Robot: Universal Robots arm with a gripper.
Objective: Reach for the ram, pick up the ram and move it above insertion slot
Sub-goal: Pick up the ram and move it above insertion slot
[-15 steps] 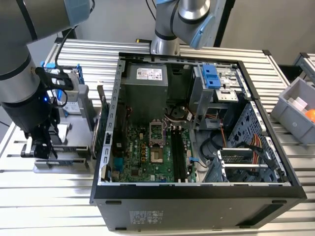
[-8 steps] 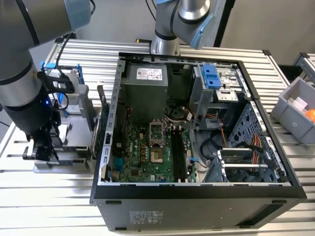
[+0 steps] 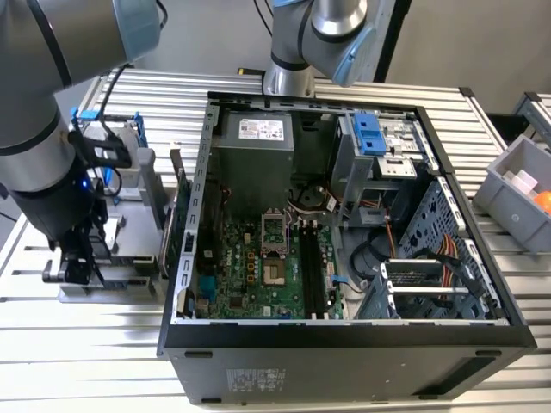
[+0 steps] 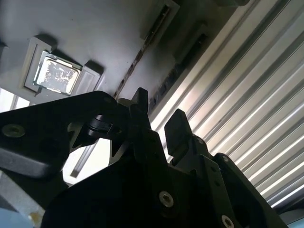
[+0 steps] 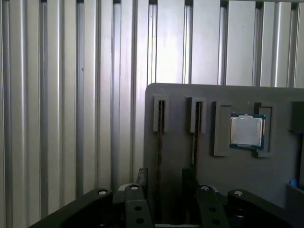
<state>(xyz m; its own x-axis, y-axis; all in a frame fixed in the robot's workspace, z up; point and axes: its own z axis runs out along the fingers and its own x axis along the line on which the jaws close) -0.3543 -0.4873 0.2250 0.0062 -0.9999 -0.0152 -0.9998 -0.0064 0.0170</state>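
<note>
A ribbed table of silver aluminium slats carries everything. An open black computer case lies on its side in the middle of it, its circuit boards facing up. At the exterior view's left, just beside the case, a flat grey holder plate rests on the slats; in the first wrist view this plate sits directly on the ribs. A grey plastic bin stands at the exterior view's right.
</note>
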